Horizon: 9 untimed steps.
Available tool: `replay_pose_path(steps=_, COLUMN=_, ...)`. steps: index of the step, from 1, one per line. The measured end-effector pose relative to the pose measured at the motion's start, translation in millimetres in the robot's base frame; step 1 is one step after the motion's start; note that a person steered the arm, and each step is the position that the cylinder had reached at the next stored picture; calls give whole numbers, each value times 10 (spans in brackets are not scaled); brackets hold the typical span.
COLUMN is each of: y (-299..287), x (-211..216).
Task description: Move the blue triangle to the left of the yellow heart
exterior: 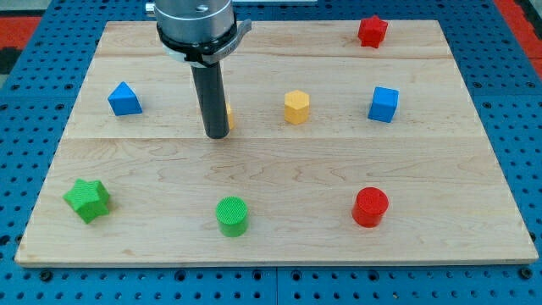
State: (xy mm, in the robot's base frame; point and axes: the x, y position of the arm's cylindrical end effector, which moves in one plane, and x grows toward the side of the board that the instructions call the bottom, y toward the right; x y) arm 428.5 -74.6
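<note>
The blue triangle (124, 99) sits on the wooden board (279, 229) at the view's left. The yellow heart (228, 113) is mostly hidden behind my rod; only a sliver shows at the rod's right side. My tip (218, 135) rests on the board directly in front of the heart, about a hundred pixels to the right of the blue triangle and slightly below it. The tip is apart from the triangle; whether it touches the heart cannot be told.
A yellow hexagon (296, 107) and a blue cube (383, 104) lie to the right of the tip. A red star (372, 31) is at top right. A green star (87, 200), green cylinder (231, 215) and red cylinder (370, 207) line the bottom.
</note>
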Motion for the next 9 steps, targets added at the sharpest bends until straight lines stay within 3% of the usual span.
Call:
replay_pose_path(steps=2, y=28, x=-135)
replay_pose_path(steps=3, y=16, x=146)
replay_pose_path(steps=4, y=-797, x=290)
replay_pose_path(steps=5, y=-2047, x=238)
replay_pose_path(steps=6, y=-2299, x=152)
replay_pose_path(steps=8, y=-2138, x=-504)
replay_pose_path(steps=9, y=-1353, x=-547)
